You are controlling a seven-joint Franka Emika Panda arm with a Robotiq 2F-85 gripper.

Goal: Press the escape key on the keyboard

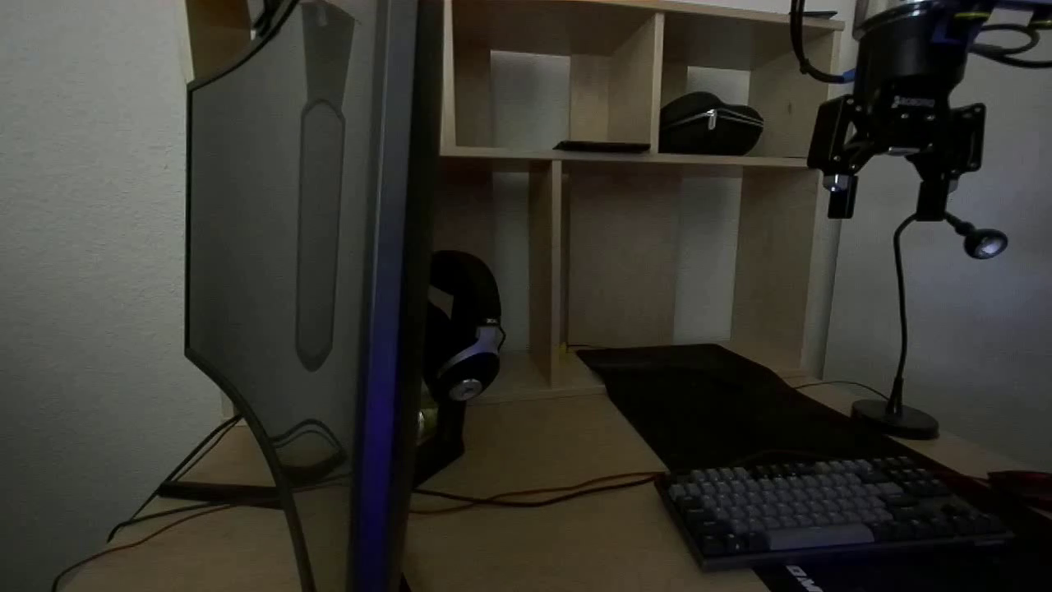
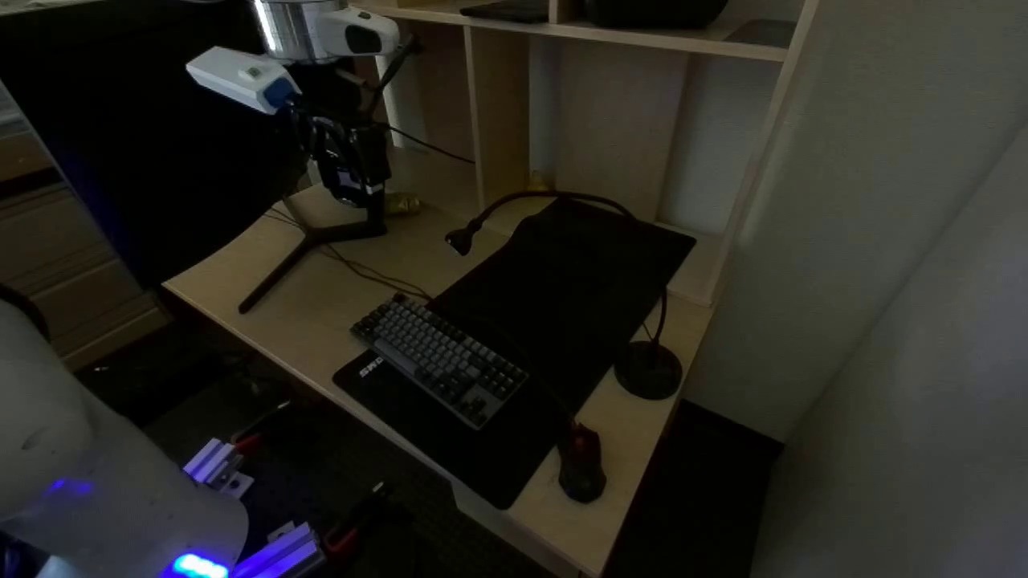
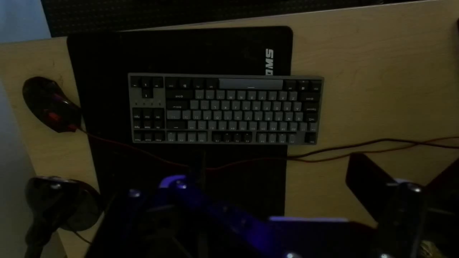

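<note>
The dark keyboard with greyish-blue keycaps [image 3: 233,107] lies flat on the desk, partly on a black desk mat; it also shows in both exterior views [image 1: 805,506] [image 2: 442,353]. In the wrist view it stands upside down, so the dark escape key [image 3: 311,138] is at its lower right corner. My gripper [image 1: 888,205] is open and empty, its two fingers well apart, high above the desk. In the wrist view the fingers [image 3: 281,168] sit below the keyboard in the picture, apart from it. In an exterior view the gripper [image 2: 357,181] is dark and hard to make out.
A large monitor [image 1: 279,230] stands on the desk near the keyboard. A mouse [image 2: 581,466] and a gooseneck lamp [image 2: 647,369] stand at the keyboard's other end. Cables [image 3: 330,154] run along the keyboard's escape side. A shelf [image 1: 608,154] with headphones [image 1: 468,329] is behind.
</note>
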